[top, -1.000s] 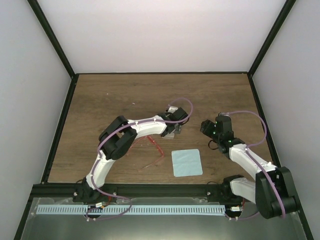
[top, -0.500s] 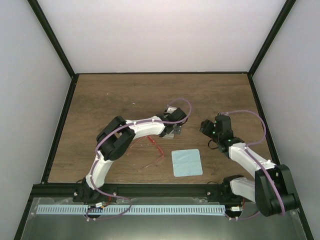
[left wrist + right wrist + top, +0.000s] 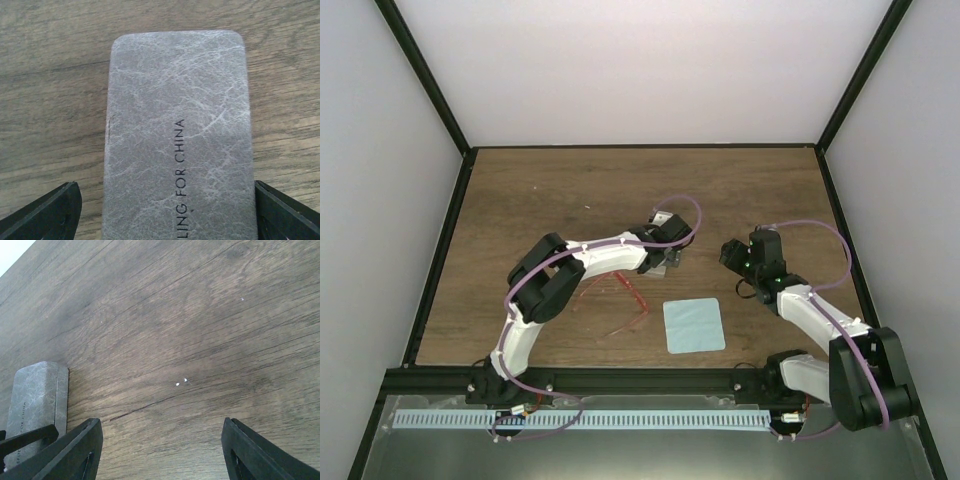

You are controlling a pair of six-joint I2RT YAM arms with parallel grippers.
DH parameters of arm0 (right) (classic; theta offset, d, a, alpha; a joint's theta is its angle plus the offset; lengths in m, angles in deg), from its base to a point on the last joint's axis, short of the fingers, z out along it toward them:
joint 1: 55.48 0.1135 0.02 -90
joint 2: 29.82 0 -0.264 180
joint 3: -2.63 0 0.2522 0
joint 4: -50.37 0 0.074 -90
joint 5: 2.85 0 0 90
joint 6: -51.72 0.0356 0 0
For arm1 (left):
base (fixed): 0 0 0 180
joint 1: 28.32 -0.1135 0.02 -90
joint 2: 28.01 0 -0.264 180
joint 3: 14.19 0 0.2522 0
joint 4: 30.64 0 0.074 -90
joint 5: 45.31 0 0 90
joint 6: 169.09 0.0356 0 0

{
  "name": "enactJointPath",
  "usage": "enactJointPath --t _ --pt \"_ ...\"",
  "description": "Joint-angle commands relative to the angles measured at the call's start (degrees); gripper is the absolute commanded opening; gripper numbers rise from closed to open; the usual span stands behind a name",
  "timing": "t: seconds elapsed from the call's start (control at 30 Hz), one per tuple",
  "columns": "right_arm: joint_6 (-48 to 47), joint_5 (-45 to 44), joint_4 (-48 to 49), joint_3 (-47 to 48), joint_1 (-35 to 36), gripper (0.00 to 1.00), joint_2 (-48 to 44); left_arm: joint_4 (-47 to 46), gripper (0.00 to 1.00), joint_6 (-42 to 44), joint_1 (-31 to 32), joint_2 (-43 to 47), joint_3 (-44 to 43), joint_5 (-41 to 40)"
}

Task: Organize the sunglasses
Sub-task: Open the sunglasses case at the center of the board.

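Brown wood-grain tabletop (image 3: 620, 190) fills the floor of a white-walled enclosure, and on it the sunglasses (image 3: 636, 295) lie with their thin red frame partly under the left arm's forearm, just left of a pale blue cloth (image 3: 694, 325). Beyond them, the left end effector (image 3: 167, 212) is spread wide, a finger on each long side of a grey case (image 3: 177, 150) lying flat, with a strip of wood showing between the case and one finger. The right end effector (image 3: 160, 450) hangs wide and holds nothing, to the right of the case and well apart from the sunglasses.
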Motion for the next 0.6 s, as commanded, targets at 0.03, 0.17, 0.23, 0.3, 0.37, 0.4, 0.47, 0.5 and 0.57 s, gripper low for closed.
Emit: enactJointPath --t 0.03,0.17,0.23,0.3,0.37,0.4,0.47,0.5,0.57 --pt "-0.57 0.08 -0.19 2.76 -0.32 0.68 0.41 -0.79 0.85 0.93 -0.21 1.28 0.09 0.38" --pt "-0.57 0.08 -0.2 2.77 -0.38 0.67 0.45 -0.71 0.71 1.2 -0.24 1.13 0.17 0.43" --pt "-0.57 0.24 -0.25 2.8 -0.32 0.68 0.55 -0.78 0.63 1.29 -0.2 1.27 0.18 0.45" --pt "-0.57 0.34 -0.19 2.81 -0.32 0.68 0.61 -0.87 0.57 1.42 -0.2 1.67 0.26 0.53" --pt "-0.59 0.42 -0.12 2.85 -0.32 0.68 0.71 -1.01 0.55 1.69 -0.21 2.04 0.42 0.73" --pt "-0.57 0.48 -0.1 2.81 -0.35 0.68 0.81 -1.16 0.55 1.79 -0.2 2.22 0.63 1.0" --pt "-0.57 0.68 -0.05 2.81 -0.34 0.68 0.86 -1.43 0.55 2.03 -0.31 2.67 0.97 1.46" --pt "-0.61 0.69 -0.01 2.81 -0.32 0.68 0.86 -1.72 0.55 2.16 -0.4 2.89 1.17 2.26" --pt "-0.56 1.2 0.26 2.68 -0.38 0.67 0.77 -2.58 0.55 2.3 -1.07 3.7 1.91 5.36"
